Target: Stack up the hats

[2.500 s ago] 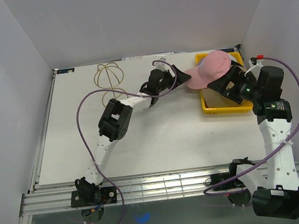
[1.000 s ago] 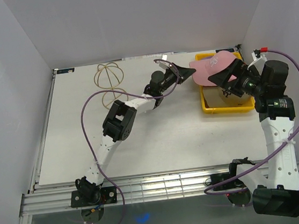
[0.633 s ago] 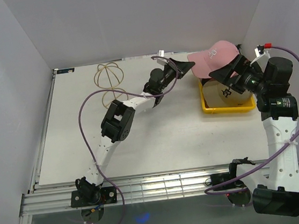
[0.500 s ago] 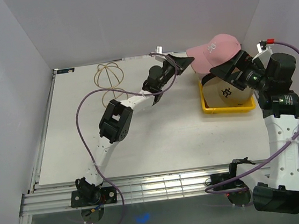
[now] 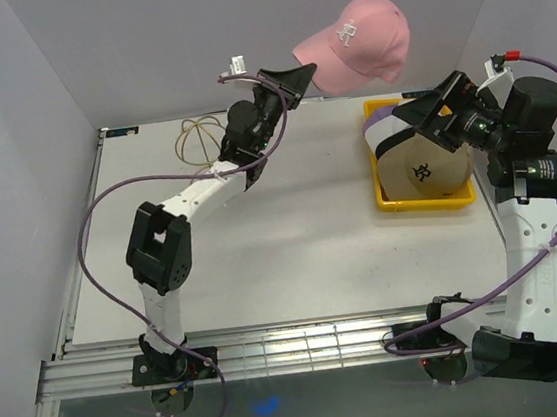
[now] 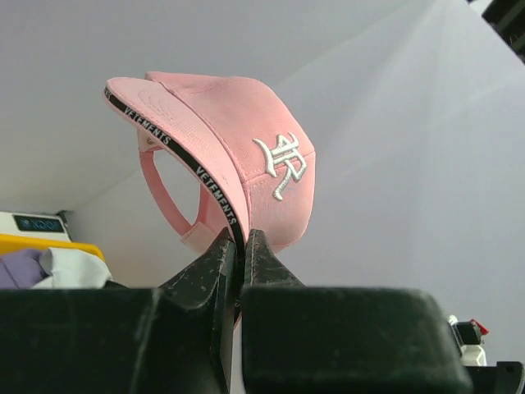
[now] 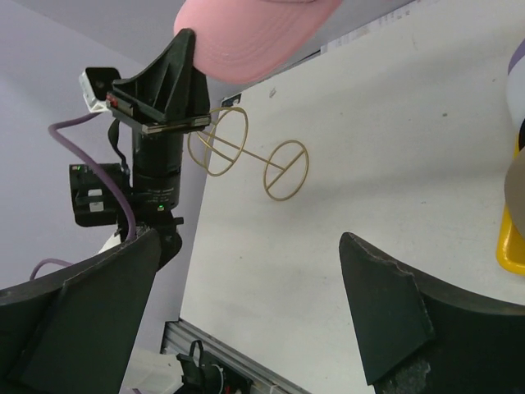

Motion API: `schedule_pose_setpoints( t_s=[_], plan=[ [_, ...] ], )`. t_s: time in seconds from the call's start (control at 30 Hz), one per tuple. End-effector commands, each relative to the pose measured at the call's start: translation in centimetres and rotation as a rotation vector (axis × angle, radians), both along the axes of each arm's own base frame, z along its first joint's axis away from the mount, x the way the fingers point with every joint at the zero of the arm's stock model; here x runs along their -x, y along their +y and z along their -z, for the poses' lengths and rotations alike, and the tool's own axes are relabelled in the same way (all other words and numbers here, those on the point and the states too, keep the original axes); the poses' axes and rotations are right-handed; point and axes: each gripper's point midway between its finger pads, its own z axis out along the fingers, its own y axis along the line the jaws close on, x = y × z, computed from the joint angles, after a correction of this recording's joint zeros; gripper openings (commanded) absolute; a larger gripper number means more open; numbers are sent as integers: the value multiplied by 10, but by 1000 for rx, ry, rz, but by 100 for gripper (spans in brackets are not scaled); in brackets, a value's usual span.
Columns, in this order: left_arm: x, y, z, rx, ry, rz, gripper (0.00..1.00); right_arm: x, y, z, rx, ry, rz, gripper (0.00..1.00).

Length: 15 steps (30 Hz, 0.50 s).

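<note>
A pink hat [image 5: 355,44] with a white logo hangs high in the air over the table's back edge. My left gripper [image 5: 293,74] is shut on its brim; in the left wrist view the jaws [image 6: 242,242] pinch the black-trimmed brim edge of the pink hat [image 6: 238,164]. A tan hat [image 5: 422,170] with a dark logo lies on top of other hats in the yellow tray [image 5: 424,202]; a purple one [image 5: 380,111] shows at the back. My right gripper [image 5: 434,100] hovers open above the tray, nothing between its fingers [image 7: 385,304].
A gold wire frame [image 5: 205,141] lies at the back left of the white table; it also shows in the right wrist view [image 7: 246,152]. White walls close in the table on three sides. The tray sits against the right wall.
My left arm has swung up and to the left, carrying the pink hat off the tray's stack and high above the table. The right gripper stayed open and rose slightly.
</note>
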Motion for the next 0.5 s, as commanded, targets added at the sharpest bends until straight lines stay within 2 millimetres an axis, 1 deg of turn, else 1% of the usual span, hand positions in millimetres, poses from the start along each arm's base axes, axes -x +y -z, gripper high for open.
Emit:
schedule_pose_setpoints(
  t_s=[0.0, 0.03, 0.07, 0.13, 0.17, 0.2, 0.27, 0.3, 0.33, 0.37, 0.4, 0.43, 0.47],
  plan=[
    [8, 61, -46, 25, -28, -158, 0, 2, 10, -33, -42, -68, -51, 95],
    [9, 73, -48, 25, -23, -195, 0, 0, 12, -35, -46, -68, -58, 95],
    [17, 91, -54, 29, -21, -223, 0, -1, 13, -42, -47, -82, -61, 95],
    [24, 112, -58, 20, -10, -268, 0, -7, 22, -42, -53, -69, -88, 95],
    [34, 133, -76, 31, -32, -323, 0, -9, 25, -47, -50, -78, -90, 94],
    [35, 141, -67, 2, 2, -350, 0, -13, 36, -43, -47, -63, -119, 94],
    [41, 162, -71, -8, 1, -406, 0, -18, 44, -39, -34, -54, -118, 94],
    [55, 178, -86, 18, -17, -433, 0, -15, 61, -35, -28, -45, -162, 94],
    [58, 184, -76, 6, -1, -448, 0, -16, 66, -33, -20, -44, -169, 94],
    [61, 194, -77, 7, 3, -471, 0, -18, 69, -30, -15, -40, -161, 94],
    [71, 207, -82, 16, 13, -507, 0, -20, 74, -24, -12, -28, -167, 94],
    [72, 213, -71, 3, 35, -527, 0, -17, 84, -21, -11, -21, -193, 94],
    [75, 221, -67, 5, 49, -550, 0, -18, 87, -19, -9, -19, -192, 94]
  ],
)
